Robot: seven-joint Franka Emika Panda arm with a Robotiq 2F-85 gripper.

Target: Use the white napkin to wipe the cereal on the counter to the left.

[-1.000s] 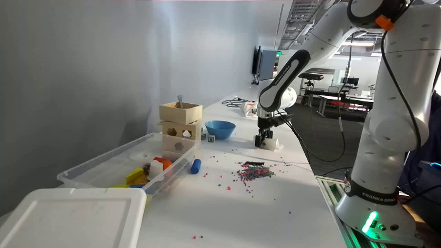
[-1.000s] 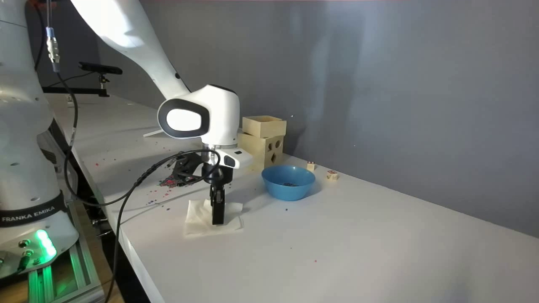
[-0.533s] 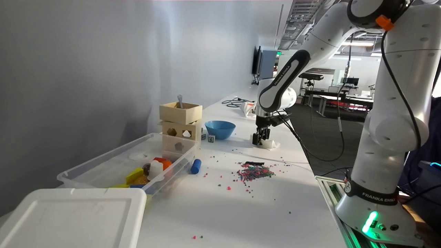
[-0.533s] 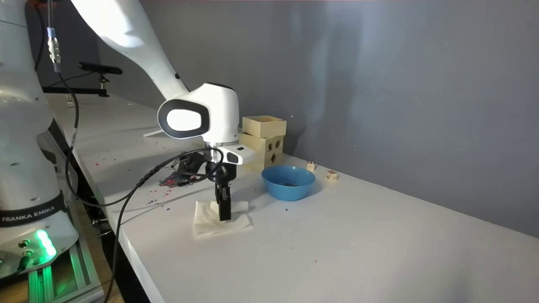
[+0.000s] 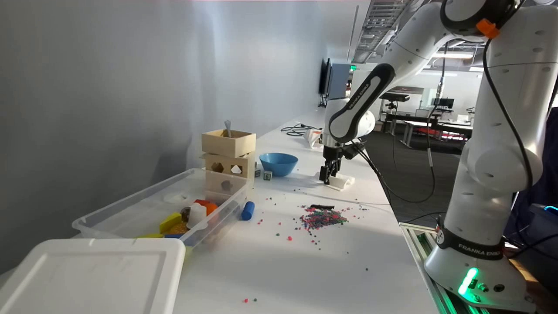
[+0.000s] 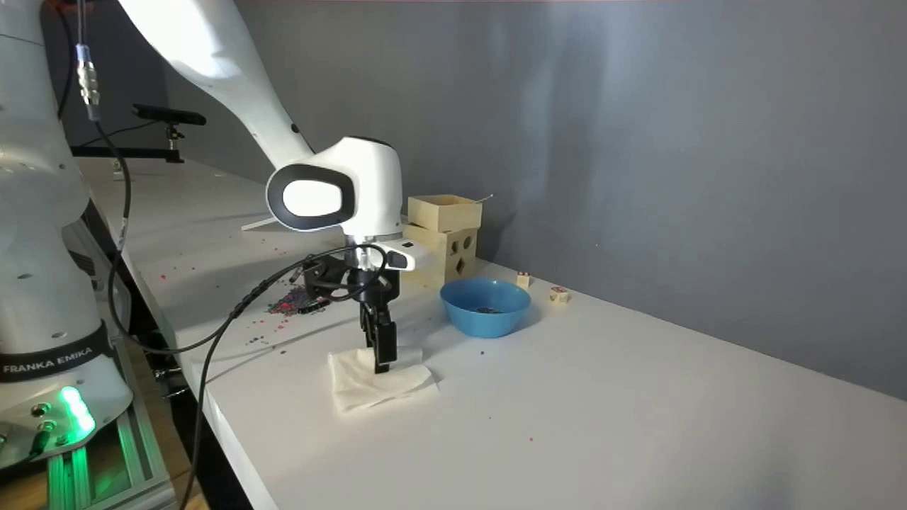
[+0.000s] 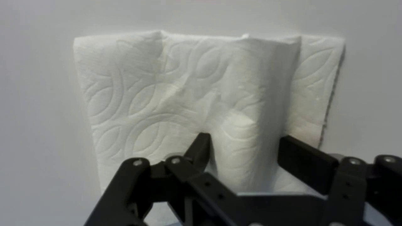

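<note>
My gripper (image 7: 243, 150) straddles, two fingers (image 7: 307, 164) well parted, one loose ridge in a single embossed white napkin (image 7: 201, 100) on the smooth counter (image 6: 638, 411) beneath; near me, a pebbly heap of cereal (image 5: 321, 219), strays around it, and one round bowl (image 6: 485, 327).

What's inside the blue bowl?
In an exterior view, some tiny dark bits lie in the blue bowl. Its near wall covers part of the bottom, so I can't tell whether more are hidden there.

The white arm (image 5: 501, 148) is wearing a black band (image 6: 53, 361) reading "FRANKA EMIKA"; black cables (image 6: 243, 304) are looping alongside, a green base light (image 5: 468, 280) is glowing, and screws (image 7: 176, 160) are dotting the black tool (image 7: 244, 143).
</note>
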